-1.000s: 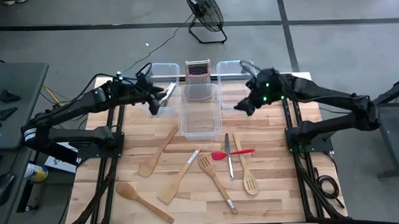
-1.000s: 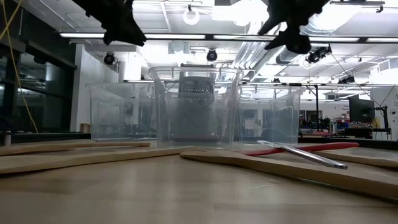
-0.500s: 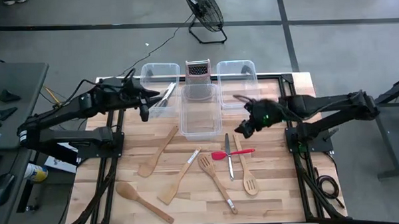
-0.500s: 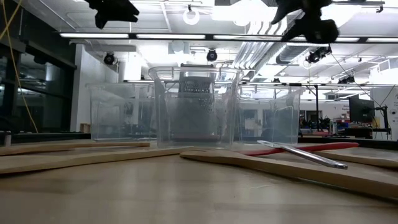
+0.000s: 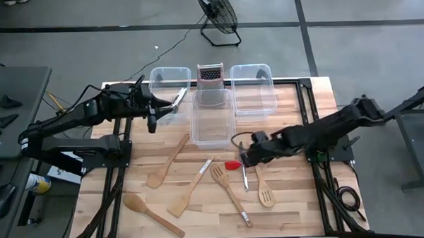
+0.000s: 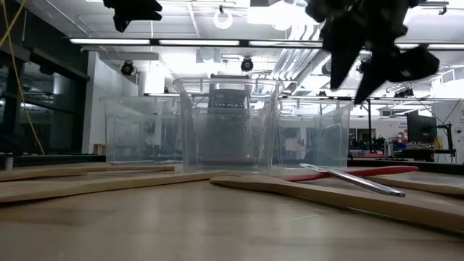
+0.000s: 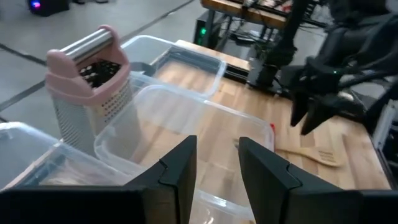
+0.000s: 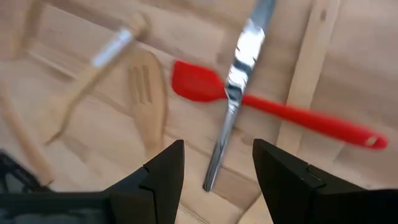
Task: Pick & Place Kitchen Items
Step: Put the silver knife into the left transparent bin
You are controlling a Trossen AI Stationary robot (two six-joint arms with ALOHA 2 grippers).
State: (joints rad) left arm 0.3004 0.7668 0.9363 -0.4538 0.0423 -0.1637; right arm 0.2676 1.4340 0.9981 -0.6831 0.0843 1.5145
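Wooden worktop (image 5: 286, 208) strewn with utensils. Right end effector (image 5: 246, 157) hung spread over silver knife (image 8: 231, 93) crossing red spatula (image 8: 273, 109), lined up for pick. Left end effector (image 5: 152, 115) parked apart, empty, near bins (image 5: 169, 73).

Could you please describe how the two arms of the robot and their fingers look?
Both arms are dark, nearly black, built of slim jointed segments. The left gripper and the right gripper each end in two fingers: matte black, broad, angular, with chamfered inner edges, the same on the left arm in its wrist view.
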